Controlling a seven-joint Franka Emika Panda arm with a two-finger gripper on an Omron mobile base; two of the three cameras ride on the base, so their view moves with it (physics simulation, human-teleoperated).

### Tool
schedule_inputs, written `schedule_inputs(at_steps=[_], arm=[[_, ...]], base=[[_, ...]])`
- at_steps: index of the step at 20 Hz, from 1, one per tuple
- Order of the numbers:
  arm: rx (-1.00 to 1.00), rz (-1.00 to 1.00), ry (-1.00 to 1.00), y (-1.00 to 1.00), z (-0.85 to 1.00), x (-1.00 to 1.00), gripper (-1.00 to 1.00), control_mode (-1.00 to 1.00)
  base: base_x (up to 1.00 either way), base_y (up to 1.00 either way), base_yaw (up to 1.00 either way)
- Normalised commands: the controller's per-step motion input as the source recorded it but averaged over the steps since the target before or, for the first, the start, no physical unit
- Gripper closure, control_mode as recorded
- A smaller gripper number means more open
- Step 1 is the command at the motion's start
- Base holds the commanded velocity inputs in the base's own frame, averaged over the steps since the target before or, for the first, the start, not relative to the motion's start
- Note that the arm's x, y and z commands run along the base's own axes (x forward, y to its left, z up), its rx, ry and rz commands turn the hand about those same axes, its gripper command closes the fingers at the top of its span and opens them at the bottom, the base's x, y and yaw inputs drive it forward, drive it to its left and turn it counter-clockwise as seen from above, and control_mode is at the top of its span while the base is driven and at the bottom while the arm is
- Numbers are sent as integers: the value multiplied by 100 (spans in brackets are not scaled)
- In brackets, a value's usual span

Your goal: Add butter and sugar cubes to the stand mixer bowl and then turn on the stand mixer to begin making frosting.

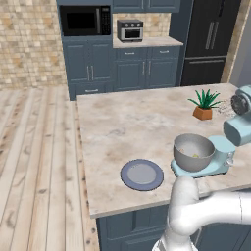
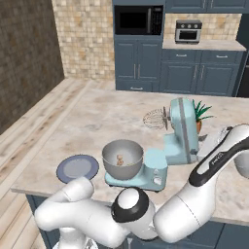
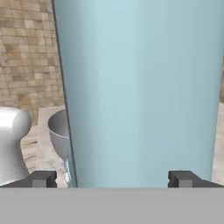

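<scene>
Hand (image 3: 111, 179) spread wide, close against the mixer (image 2: 182, 129)

Fingers apart and gripping nothing; hand faces the mixer's pale blue side, probably about to push the raised head down; bowl (image 2: 122, 159) seated on the mixer base, butter (image 1: 195, 155) and sugar cubes (image 2: 119, 159) apparently inside; plate (image 1: 142, 174) bare on the surface (image 1: 122, 127) beside it.

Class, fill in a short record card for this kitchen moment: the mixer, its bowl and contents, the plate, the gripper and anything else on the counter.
stand mixer: light blue, head tilted back, whisk lifted clear
stand mixer bowl: on the mixer base, small pale and yellowish pieces inside
plate: blue-grey, nothing on it, left of the bowl
gripper: jaws wide open, close against the mixer's blue body, holding nothing
potted plant: behind the mixer
</scene>
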Motion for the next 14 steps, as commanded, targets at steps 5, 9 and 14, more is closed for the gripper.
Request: schedule_inputs(at_steps=[5, 9, 14], arm=[[-31, 10, 2, 100, 4, -28, -100, -100], [-40, 0, 1, 100, -26, -29, -100, -100], [-40, 0, 5, 98, -42, -19, -100, -100]], base=[[0, 0, 0], [0, 0, 0], [0, 0, 0]])
